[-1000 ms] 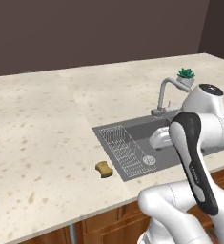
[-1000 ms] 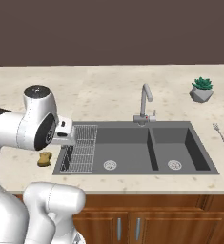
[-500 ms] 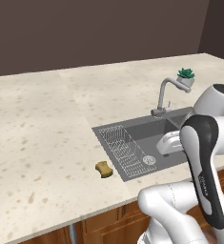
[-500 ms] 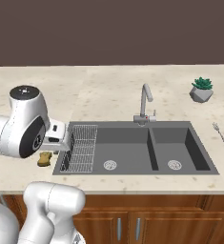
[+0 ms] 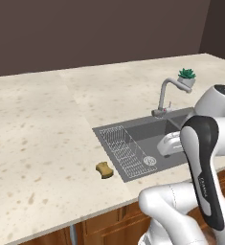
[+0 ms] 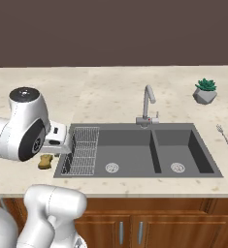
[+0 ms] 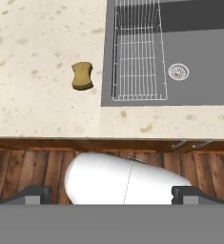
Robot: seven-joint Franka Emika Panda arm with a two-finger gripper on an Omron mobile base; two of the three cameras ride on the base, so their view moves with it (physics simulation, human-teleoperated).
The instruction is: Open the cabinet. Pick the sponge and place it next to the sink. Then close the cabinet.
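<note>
Small yellowish-olive sponge (image 7: 82,76) lying flat on speckled beige stone counter (image 5: 37,143), just beside left rim of dark grey double sink (image 6: 183,145) with white wire rack (image 7: 138,52), two-finger gripper (image 7: 111,194) above, jaws spread wide, holding nothing

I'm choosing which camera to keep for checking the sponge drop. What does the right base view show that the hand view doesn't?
Right base view alone: the faucet, the potted plant, a fork on the counter and the sink's right basin. Hand view alone: the wooden floor below the counter edge and the open gripper. Both: the sponge lying on the counter just left of the sink, and the wire rack in the left basin.
</note>
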